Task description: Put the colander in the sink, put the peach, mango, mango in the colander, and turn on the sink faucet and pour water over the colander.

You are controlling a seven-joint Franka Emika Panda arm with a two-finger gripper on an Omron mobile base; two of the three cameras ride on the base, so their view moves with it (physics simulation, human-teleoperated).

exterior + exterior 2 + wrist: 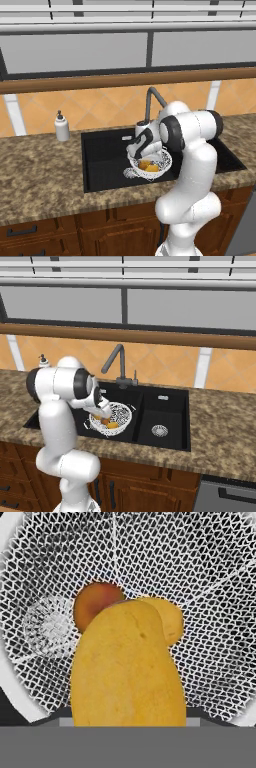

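I see the near mango (125, 672) clamped in my gripper (141, 150) just over the colander (162, 162), which sits in the left basin of the sink (100, 165) holding the peach (92, 602) and second mango (167, 617), below the faucet (150, 100).

Glossy white rounded arm segments joined by dark, nearly black joint bands

A white soap bottle (62, 127) stands on the speckled counter (40, 170), apparently below a window (75, 50).
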